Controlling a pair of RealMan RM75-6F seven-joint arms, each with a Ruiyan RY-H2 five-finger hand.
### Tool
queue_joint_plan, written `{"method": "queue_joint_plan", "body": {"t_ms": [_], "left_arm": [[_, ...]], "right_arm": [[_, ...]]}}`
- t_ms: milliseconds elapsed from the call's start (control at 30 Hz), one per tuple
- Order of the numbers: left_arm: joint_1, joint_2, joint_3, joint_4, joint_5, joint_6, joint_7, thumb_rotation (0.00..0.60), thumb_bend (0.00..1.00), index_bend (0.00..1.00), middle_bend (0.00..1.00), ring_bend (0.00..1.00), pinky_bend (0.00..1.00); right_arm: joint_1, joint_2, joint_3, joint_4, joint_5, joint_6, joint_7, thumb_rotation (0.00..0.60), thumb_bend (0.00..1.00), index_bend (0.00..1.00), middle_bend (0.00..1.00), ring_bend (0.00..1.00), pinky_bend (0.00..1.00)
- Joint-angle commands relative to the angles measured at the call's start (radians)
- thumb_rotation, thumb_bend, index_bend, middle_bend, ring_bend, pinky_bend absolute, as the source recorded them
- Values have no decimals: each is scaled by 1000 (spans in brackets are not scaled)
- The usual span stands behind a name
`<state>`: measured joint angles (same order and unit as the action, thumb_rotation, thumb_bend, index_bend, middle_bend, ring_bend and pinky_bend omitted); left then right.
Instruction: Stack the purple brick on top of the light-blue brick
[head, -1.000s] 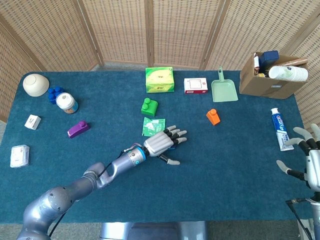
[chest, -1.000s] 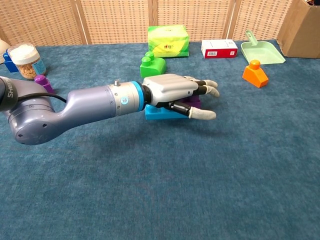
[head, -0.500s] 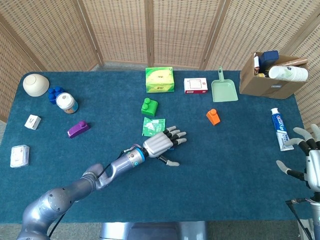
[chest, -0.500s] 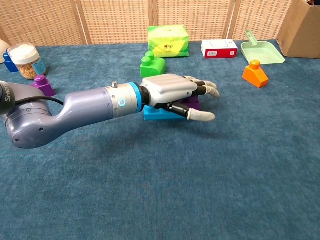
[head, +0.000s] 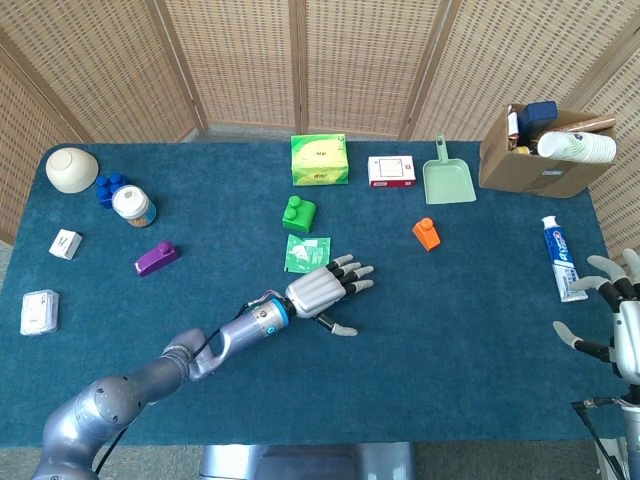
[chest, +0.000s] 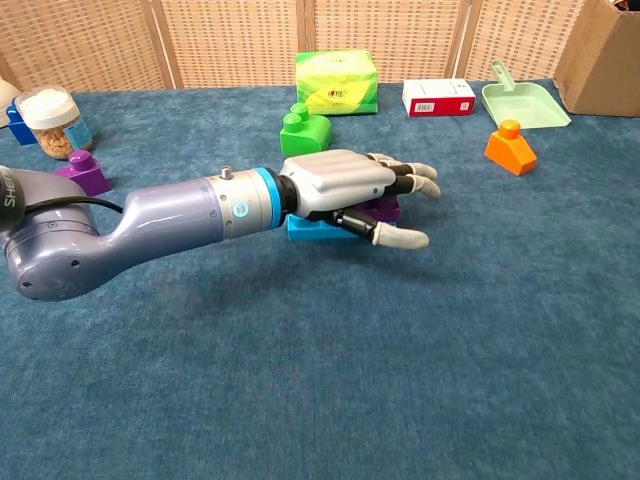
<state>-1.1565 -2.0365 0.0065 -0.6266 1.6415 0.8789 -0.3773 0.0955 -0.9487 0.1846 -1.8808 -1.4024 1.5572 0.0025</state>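
Only "SH" readable, on left arm (chest: 12, 196); other labels illegible.

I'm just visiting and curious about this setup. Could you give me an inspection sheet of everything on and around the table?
Surface: blue cloth table.
Job's things: light-blue brick and purple brick, both under the left hand; whether stacked, cannot tell.
Clutter: another purple brick, green brick, orange brick, dustpan, toothpaste, cardboard box.
Hands: left's fingers spread; right hand idle at table edge.
Cables: black one along the left arm.
Surroundings: wicker screens.
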Motion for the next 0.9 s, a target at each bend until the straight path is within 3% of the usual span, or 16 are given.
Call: {"method": "queue_joint_plan", "body": {"t_ms": [33, 900], "left_arm": [[2, 1, 1, -1, 0, 0, 0, 0, 122, 82, 0, 0, 0], [20, -2, 18, 21, 16, 29, 18, 0, 125, 81, 0, 0, 0]], "right_arm": [[0, 0, 0, 0, -1, 0, 0, 558, 113, 417, 238, 0, 7], [0, -1, 4, -11, 5, -6, -14, 554, 112, 409, 238, 0, 7]]}}
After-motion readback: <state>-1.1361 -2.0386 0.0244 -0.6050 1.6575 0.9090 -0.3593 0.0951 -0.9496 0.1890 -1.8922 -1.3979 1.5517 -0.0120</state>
